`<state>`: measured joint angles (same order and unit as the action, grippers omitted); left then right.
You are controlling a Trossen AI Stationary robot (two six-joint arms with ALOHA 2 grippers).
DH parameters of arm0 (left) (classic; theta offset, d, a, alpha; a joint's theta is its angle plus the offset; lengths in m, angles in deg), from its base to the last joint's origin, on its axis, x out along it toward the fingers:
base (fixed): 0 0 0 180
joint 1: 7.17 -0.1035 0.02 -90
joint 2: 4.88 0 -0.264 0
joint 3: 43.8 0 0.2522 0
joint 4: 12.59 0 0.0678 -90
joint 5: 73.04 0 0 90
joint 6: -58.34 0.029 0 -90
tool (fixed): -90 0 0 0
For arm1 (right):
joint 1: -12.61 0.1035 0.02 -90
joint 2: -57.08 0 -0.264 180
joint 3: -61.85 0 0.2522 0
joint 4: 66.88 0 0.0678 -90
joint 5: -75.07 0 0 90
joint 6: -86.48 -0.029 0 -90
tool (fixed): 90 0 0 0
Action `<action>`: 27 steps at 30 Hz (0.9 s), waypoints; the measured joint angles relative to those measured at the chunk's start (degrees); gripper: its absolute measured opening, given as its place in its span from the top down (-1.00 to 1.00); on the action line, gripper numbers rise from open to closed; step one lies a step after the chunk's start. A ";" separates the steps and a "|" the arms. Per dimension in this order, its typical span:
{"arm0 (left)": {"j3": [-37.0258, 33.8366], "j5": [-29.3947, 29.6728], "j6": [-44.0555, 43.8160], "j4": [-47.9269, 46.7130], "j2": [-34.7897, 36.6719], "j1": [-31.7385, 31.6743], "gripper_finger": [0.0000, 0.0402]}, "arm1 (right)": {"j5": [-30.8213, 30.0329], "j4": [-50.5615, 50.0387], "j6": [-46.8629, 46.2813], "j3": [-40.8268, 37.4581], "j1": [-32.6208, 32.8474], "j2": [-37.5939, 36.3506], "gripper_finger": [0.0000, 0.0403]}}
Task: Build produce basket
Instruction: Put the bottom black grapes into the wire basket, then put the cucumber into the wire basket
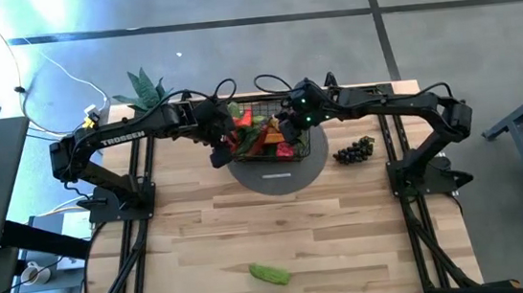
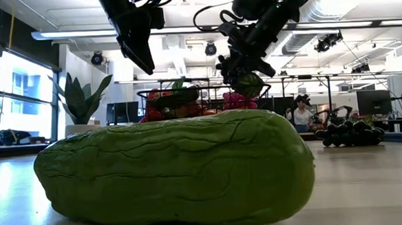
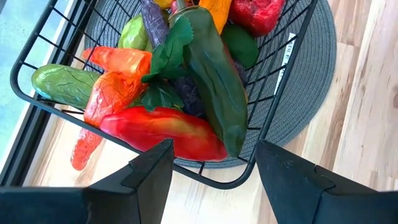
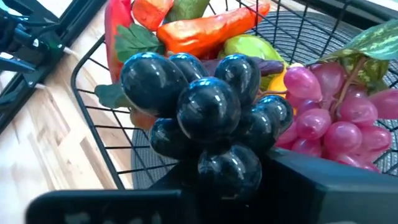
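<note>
Right wrist view: right end effector (image 4: 236,180) clamped on dark grapes (image 4: 205,118) over basket (image 4: 99,118); left (image 3: 211,180) apart.

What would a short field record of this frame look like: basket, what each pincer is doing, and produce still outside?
basket: black wire basket on a grey round mat, already piled with peppers and other produce
right pincer: above the basket, shut on a dark grape bunch
left pincer: open, empty, hovering over the basket's edge
in basket: pink grapes, long dark green pepper, red pepper
outside: second dark grape bunch on the table right of the mat; green cucumber near the front edge
</note>
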<state>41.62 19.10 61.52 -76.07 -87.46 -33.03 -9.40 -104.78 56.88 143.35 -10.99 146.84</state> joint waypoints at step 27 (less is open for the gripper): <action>0.00 -0.49 -0.89 -0.66 0.00 2.29 -0.07 | -3.64 -11.65 -2.95 10.87 0.09 -0.02 -0.09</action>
<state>41.62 18.60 60.64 -76.73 -87.46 -30.74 -13.04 -116.43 53.93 154.22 -10.89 146.82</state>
